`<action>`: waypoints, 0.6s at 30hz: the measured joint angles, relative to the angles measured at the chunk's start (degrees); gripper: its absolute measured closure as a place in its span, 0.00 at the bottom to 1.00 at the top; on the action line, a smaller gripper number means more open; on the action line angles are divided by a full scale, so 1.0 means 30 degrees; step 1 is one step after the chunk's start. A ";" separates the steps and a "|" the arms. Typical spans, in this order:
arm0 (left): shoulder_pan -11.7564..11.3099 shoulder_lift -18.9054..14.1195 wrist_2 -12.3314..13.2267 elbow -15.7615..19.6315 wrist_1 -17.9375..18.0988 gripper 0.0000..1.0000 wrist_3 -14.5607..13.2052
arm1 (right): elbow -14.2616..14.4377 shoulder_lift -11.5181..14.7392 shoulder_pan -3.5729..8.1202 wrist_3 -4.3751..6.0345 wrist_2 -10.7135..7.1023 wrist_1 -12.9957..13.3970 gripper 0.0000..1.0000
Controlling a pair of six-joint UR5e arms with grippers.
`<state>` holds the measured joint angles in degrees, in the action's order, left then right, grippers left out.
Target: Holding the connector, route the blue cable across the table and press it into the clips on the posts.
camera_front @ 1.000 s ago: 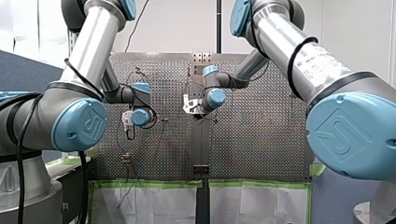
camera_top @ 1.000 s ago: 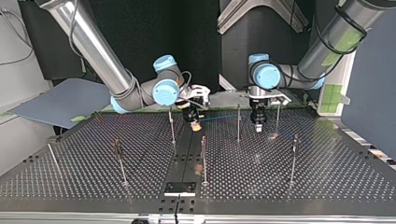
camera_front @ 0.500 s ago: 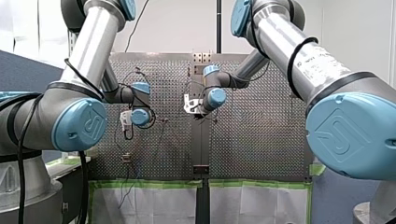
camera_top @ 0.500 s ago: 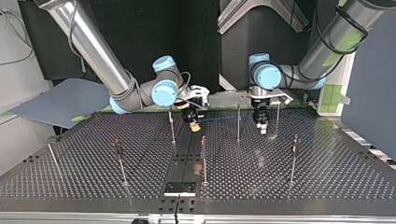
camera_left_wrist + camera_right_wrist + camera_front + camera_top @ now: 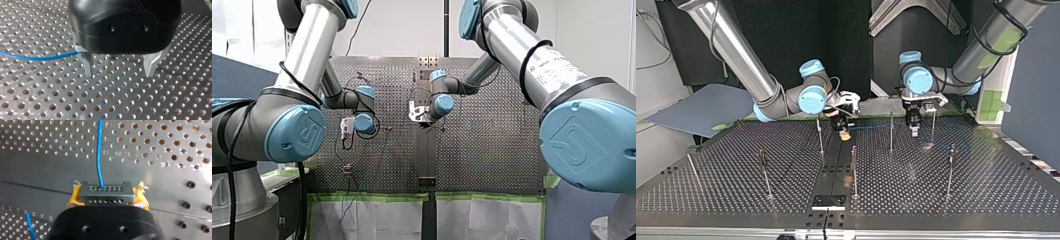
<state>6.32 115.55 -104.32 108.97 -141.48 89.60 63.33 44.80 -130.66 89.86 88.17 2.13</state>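
Perforated table (image 5: 160, 147); thin blue cable (image 5: 98, 152) enters grey, holed connector (image 5: 105, 192) pinched by right tool (image 5: 107, 198); left tool (image 5: 119, 73) spread.

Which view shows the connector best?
The right wrist view: the connector sits close, clamped between my right hand's yellow pads, blue cable leaving it. In the top view it is too small to tell; the front and left wrist views do not show it.

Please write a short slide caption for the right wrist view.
My right gripper clamps the grey connector; the blue cable runs ahead over the perforated table.
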 joint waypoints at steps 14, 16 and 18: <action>0.0910 -0.2204 -0.0923 0.2062 -0.2286 0.00 0.0381 | 0.0030 0.0006 -0.0131 0.0048 -0.0404 -0.0005 1.00; 0.1085 -0.2471 -0.0935 0.2245 -0.2560 0.00 0.0341 | 0.0032 0.0006 -0.0137 0.0039 -0.0410 -0.0004 1.00; 0.1295 -0.2831 -0.0924 0.2402 -0.2872 0.00 0.0294 | 0.0036 0.0005 -0.0139 0.0032 -0.0411 -0.0005 1.00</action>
<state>10.20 107.06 -107.09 116.18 -150.10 90.48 63.43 44.81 -131.07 89.95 86.94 2.12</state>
